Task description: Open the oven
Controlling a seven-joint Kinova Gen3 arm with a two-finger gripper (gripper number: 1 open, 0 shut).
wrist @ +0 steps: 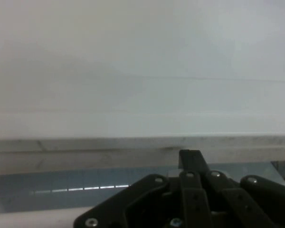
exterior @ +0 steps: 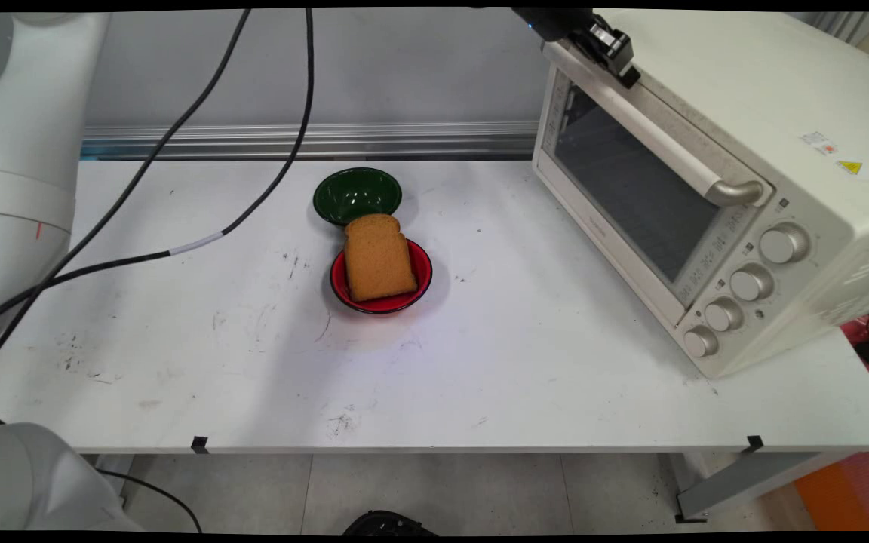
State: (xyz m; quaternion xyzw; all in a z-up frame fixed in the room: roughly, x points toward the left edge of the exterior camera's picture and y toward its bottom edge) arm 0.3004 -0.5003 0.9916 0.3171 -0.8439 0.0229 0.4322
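On the right half of the white worktop (exterior: 525, 377) stands a cream toaster oven (exterior: 713, 196), turned at an angle, its glass door shut and its four knobs in a row down the right side of its front. I take that oven as my landmark.

My arm reaches in high from the upper left, and my claw (exterior: 615, 53) sits at the oven's top front edge, right by the upper end of the long door handle (exterior: 668, 143), which slants across the top of the door. From the main view I cannot tell whether my fingers are touching the handle or only hovering at it. In the hand view my black linkage rises from the bottom edge, with one fingertip (wrist: 190, 159) showing against a pale horizontal surface very close ahead. Only that one tip is plain, so I cannot tell how far my claw is parted or whether it has hold of anything.

Well to the left of the oven, near the middle of the worktop, lies a red dish (exterior: 382, 277). A slice of brown toast (exterior: 376, 256) rests in it, overhanging its far rim. Just beyond the red dish, farther from the oven's knobs, sits a dark green bowl (exterior: 357, 195); I cannot tell whether the two rims touch.
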